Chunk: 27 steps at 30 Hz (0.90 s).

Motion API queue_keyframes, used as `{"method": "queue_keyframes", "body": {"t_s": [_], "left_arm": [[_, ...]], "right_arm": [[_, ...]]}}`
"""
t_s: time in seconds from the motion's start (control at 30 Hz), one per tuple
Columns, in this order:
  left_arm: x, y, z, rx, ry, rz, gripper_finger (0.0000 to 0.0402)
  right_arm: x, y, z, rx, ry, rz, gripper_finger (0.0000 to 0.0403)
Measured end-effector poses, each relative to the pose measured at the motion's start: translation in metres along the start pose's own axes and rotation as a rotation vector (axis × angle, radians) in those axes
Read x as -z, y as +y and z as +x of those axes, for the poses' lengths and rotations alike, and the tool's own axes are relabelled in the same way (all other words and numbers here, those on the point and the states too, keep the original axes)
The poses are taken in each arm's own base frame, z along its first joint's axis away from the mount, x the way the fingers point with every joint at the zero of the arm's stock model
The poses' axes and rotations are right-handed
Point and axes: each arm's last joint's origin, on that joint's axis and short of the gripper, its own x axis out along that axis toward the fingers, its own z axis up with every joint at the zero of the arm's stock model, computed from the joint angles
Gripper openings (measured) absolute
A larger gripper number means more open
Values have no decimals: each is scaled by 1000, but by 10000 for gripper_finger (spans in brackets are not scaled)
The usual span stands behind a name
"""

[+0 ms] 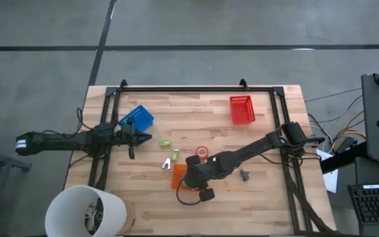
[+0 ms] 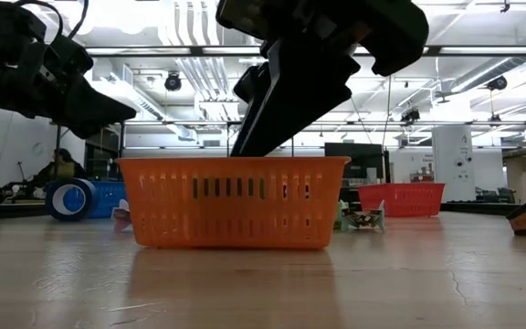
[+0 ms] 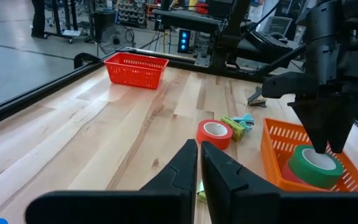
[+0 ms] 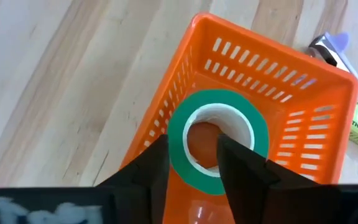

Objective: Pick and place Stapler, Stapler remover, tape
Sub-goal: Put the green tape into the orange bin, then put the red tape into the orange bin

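The right gripper (image 4: 192, 163) is working at the near side of the table, reaching down into the orange basket (image 4: 303, 134). Its fingers (image 4: 146, 163) are parted above the green tape roll (image 4: 253, 132), and the roll is lying flat inside the basket. The roll has already been placed and let go. The left wrist view is showing a red shape under the green roll in the basket, possibly another roll; I cannot confirm it.

Just beyond the basket, a red tape roll (image 3: 214, 132) is lying flat on the bare wood, still to be collected, with small green and yellow items (image 1: 165, 142) near it. A dark small tool (image 1: 244, 175) is lying to the right of the basket, apart from it.

Farther left, the left gripper (image 3: 199, 163) is waiting above the table beside the blue basket (image 1: 137, 119), fingers pressed together on nothing.

At the far side, the red basket (image 1: 241, 109) is standing well apart from the work.
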Motion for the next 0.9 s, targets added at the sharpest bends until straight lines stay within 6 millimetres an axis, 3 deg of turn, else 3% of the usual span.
{"method": "queue_keyframes", "body": {"t_s": [0.1, 0.3, 0.53, 0.9], "left_arm": [[0, 0, 0, 0, 0, 0, 25], [0, 0, 0, 1, 1, 0, 24], [0, 0, 0, 0, 2, 0, 23], [0, 0, 0, 0, 2, 0, 23]], "right_arm": [[1, -2, -6, 18, 15, -17, 144], [-6, -15, -40, 122, -17, -3, 149], [15, -46, -68, 207, -38, 111, 133], [75, -106, -54, 312, 32, 339, 123]]}}
